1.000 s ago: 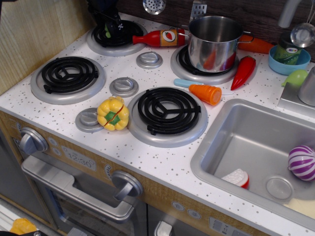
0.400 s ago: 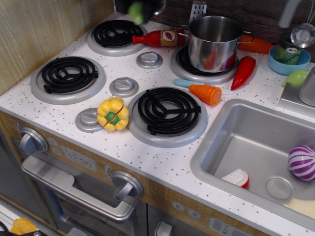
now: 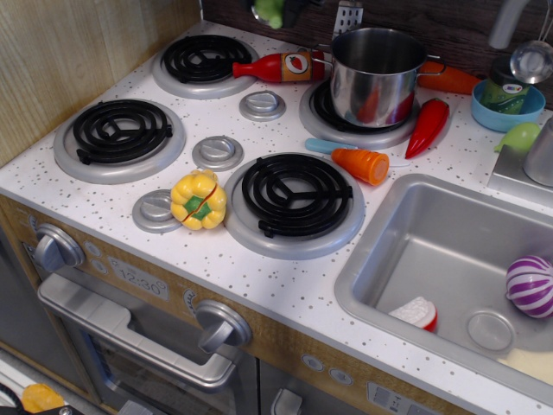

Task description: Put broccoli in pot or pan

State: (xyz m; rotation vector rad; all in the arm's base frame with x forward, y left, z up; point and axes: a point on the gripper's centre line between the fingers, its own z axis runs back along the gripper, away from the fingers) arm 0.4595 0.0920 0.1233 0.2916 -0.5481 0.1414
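Tool (image 3: 278, 9) mostly out of frame

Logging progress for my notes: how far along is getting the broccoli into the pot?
Done: the broccoli is off the stove, up at the frame's top edge, left of the steel pot. In hand: it appears to be carried by the gripper, which is mostly out of view, so the grip itself cannot be confirmed. Left: move it right over the pot's opening and release; the broccoli is not yet inside.

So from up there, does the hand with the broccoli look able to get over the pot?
Probably yes. The hand holds the broccoli high, left of the pot, whose open top shows nothing above it.
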